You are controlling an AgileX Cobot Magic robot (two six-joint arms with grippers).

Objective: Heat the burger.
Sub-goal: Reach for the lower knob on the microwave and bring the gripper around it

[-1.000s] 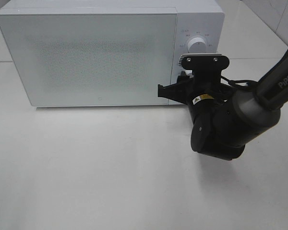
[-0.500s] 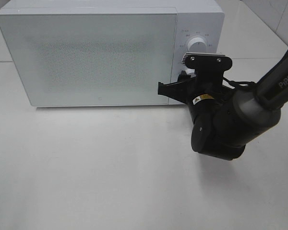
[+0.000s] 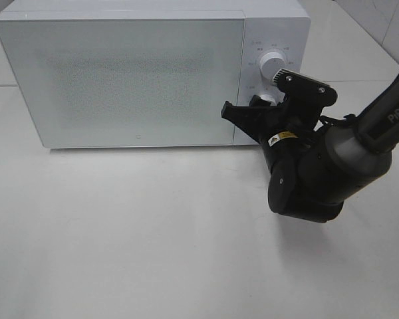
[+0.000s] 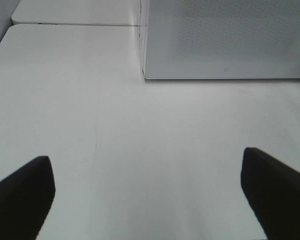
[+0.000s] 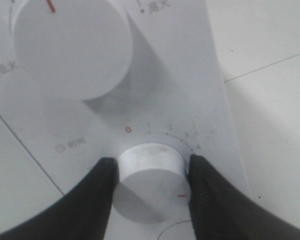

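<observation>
Obs., one moment. The microwave (image 3: 133, 80) stands at the back of the white table (image 3: 120, 232), and its door (image 3: 123, 76) is shut flush with the body. The door panel is frosted and you cannot see through it.

The burger: it shows in none of your three views, so you cannot tell where it is.

Right gripper (image 5: 150, 175): it is clamped on the lower knob (image 5: 149, 187) of the control panel (image 3: 269, 83), to the right of the door. In the wrist view one black finger (image 5: 97, 192) presses one flank of the knob and the other finger presses the opposite flank. Both are in contact. The scale printed around that knob reads a red 0, then 1, 2, 3, 4. The red line on the knob's face lies away from the 0, on the 4 side. The upper knob (image 5: 72, 47) is larger, also carries a red line, and nothing touches it.

Left gripper (image 4: 150, 195): its jaws are spread wide with nothing between them. It hangs above bare table in front of the microwave's lower left corner, apart from it. The high camera does not show this arm.
</observation>
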